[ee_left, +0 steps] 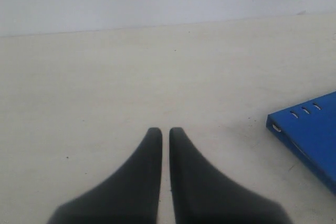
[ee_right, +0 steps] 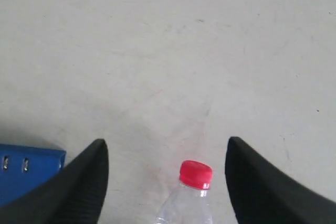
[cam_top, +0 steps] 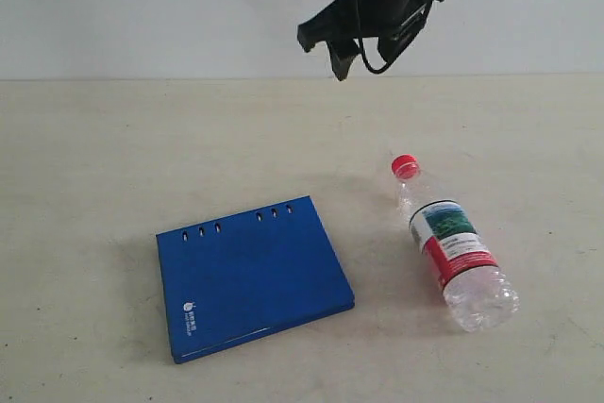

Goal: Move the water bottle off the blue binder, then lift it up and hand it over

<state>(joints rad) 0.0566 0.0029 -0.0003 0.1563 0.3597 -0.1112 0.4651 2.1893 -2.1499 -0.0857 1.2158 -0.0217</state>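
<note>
The water bottle lies on its side on the table, to the right of the blue binder and apart from it, its red cap pointing away. The binder lies flat with its slots along the far edge. My right gripper hangs high above the table beyond both, open and empty. In the right wrist view the gripper frames the red cap far below, with a binder corner at the side. My left gripper is shut on nothing, high over bare table, with the binder's edge off to one side.
The beige table meets a plain white wall at the back. Nothing else stands on it in these views.
</note>
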